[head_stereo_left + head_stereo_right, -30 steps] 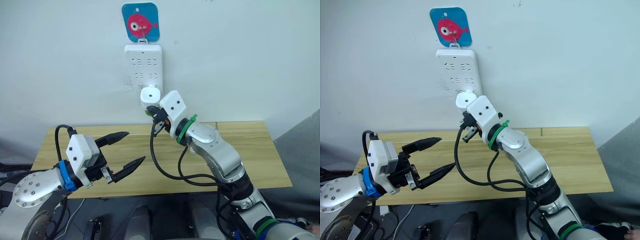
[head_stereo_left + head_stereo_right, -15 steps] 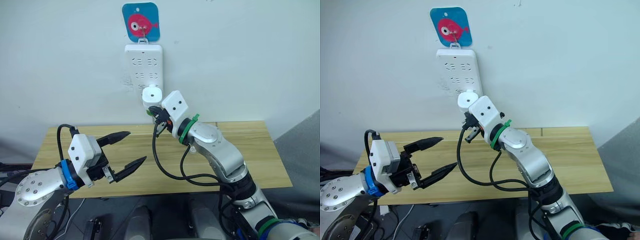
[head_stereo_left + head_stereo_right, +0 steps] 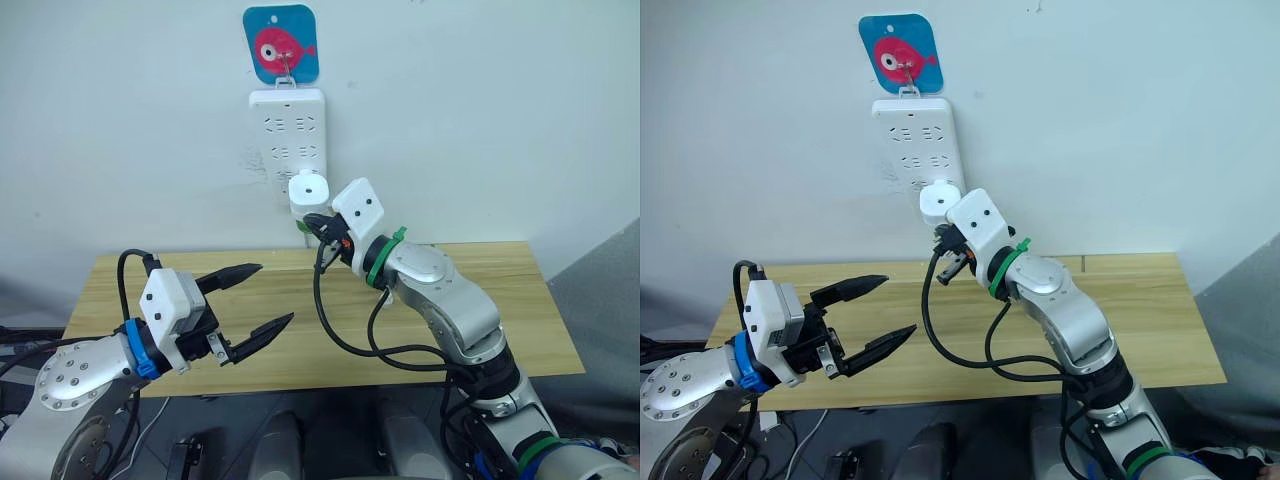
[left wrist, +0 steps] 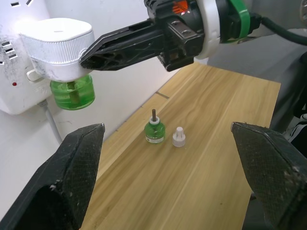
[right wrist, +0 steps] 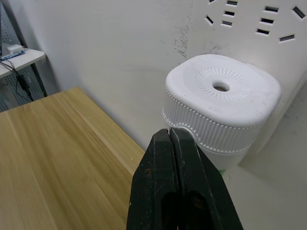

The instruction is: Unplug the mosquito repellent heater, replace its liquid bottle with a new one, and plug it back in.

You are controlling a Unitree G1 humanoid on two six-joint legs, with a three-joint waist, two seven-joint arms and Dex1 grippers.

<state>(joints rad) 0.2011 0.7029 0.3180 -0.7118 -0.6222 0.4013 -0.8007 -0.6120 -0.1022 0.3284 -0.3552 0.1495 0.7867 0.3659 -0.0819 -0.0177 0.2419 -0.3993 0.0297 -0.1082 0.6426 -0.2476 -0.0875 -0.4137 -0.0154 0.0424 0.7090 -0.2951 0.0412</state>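
Pale wood desk (image 3: 520, 300) under a white wall: nearest, the left end effector (image 3: 252, 305) hangs above it, fingers spread, empty. Farther on, a spare green bottle (image 4: 154, 132) stands beside a small white cap (image 4: 178, 137). Beyond, the right end effector (image 4: 88, 58), fingers pressed together, touches the mosquito repellent heater (image 3: 308, 190), plugged into the socket strip (image 3: 288, 125) on the wall. Likely light, rigid plastic; best gripped across its ribbed sides.

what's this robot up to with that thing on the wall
The right gripper, fingers shut together, has its tip against the side of the mosquito repellent heater, which sits plugged into the socket strip with a green liquid bottle under it. The left gripper hangs open over the wooden table. A second green bottle and a small white cap stand on the table near the wall.
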